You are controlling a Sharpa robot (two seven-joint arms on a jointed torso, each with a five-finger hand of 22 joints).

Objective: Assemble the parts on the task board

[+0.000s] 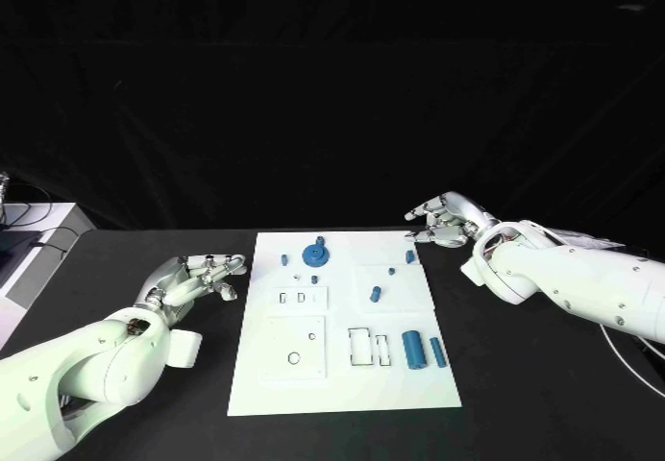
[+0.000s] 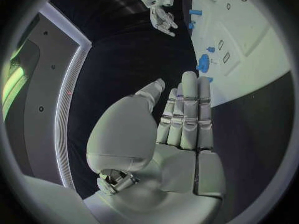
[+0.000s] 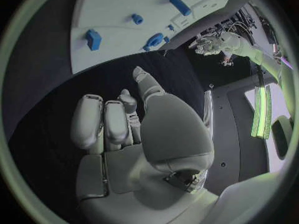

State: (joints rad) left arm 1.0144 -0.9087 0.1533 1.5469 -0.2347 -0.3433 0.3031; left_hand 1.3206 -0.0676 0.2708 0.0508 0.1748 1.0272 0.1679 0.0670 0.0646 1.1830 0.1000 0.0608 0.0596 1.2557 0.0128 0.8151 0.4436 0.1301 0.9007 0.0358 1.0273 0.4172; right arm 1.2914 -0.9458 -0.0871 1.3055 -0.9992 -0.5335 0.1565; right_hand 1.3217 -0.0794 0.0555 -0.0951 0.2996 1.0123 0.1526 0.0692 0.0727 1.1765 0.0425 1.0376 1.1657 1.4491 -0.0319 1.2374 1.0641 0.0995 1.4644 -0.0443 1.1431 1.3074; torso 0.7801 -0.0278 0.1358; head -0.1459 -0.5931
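One black surface (image 1: 540, 384) carries the white task board (image 1: 347, 384) at the centre of the head view, its long axis running top to bottom; no writing on it can be read. Left hand (image 1: 201, 277) hovers just left of the board's upper part, fingers loosely apart, holding nothing. Right hand (image 1: 446, 221) sits at its upper right corner, fingers curled, empty. Blue parts: a round disc (image 1: 317, 254) near the top, two cylinders lying flat lower right.

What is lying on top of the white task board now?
On the task board lie small blue parts: a round gear-like part at the far end and two cylinders near the right edge. Both hands stay beside the board, covering nothing.
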